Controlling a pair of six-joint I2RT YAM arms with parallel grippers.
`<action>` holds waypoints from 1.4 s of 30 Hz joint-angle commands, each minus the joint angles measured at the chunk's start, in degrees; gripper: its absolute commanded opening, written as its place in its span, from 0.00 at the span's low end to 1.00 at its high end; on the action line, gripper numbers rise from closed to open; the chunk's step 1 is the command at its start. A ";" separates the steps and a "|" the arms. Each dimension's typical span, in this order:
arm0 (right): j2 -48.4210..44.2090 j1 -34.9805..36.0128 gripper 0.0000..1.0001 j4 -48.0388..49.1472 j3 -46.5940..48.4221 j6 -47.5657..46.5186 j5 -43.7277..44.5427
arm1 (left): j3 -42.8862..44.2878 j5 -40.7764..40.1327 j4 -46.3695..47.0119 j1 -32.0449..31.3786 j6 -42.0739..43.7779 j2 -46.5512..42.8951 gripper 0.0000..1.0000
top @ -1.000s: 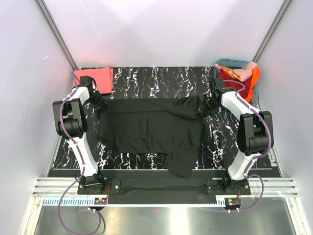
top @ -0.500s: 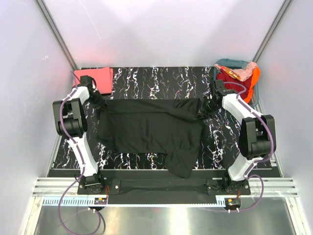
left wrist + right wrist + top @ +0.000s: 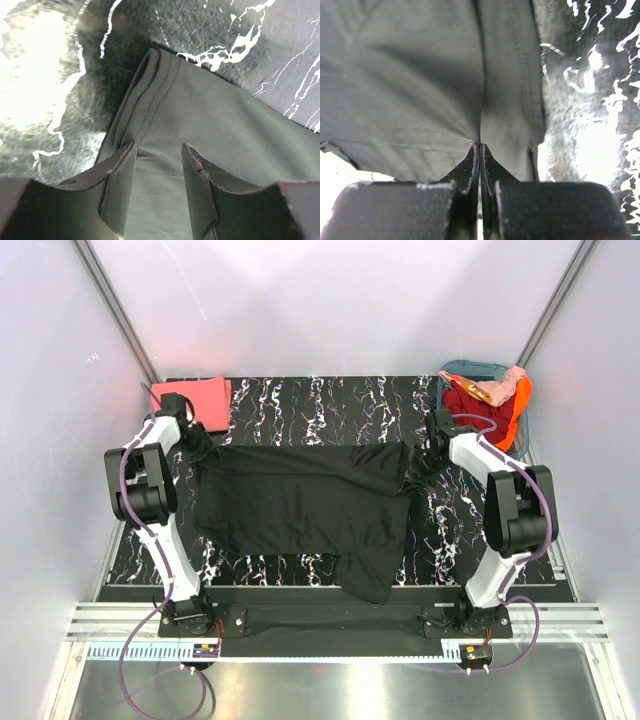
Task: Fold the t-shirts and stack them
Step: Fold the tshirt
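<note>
In the middle of the worktop (image 3: 320, 400) lies the black t-shirt (image 3: 305, 495), spread wide but not flat. Its far edge runs straight across, a flap reaches toward the worktop's near edge, and its right side is bunched. It looks like soft, light cloth that will sag and drag rather than hold a shape. It is probably best taken at a stitched hem or a corner, at both ends together, and kept taut while it is moved.

Toward the worktop's right side, at the shirt's far edge, the right gripper (image 3: 480, 146) is clenched on a pinch of the black cloth, with creases running into its tips. Toward the worktop's left side, the left gripper (image 3: 158, 147) stands released, jaws apart, and the hemmed cloth lies slack between them, not pinched.

The coral-pink t-shirt (image 3: 195, 398) sits folded at the worktop's far-left corner. At the worktop's far-right corner stands the teal basket (image 3: 478, 368), holding red and orange clothes (image 3: 495, 400).
</note>
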 commanded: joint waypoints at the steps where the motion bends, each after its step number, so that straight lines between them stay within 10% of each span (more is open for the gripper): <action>1: 2.86 0.35 0.00 1.27 2.46 -2.22 2.19 | 0.03 -1.74 -0.27 0.79 1.05 -4.61 0.47; 6: 6.03 0.43 0.03 1.71 3.87 -3.19 2.19 | -2.52 -0.25 0.87 0.79 0.88 -6.37 0.47; 17: 5.15 0.26 0.47 2.67 12.03 -6.89 6.84 | -5.16 4.50 4.91 0.79 0.97 -7.43 0.43; 30: 30.02 -0.45 0.46 -6.19 46.30 -7.85 14.14 | 0.47 12.50 10.27 0.79 -2.11 0.74 0.41; 42: 34.07 -1.15 0.44 -6.73 47.91 -6.10 13.79 | 5.91 6.97 1.59 0.79 -2.99 5.40 0.40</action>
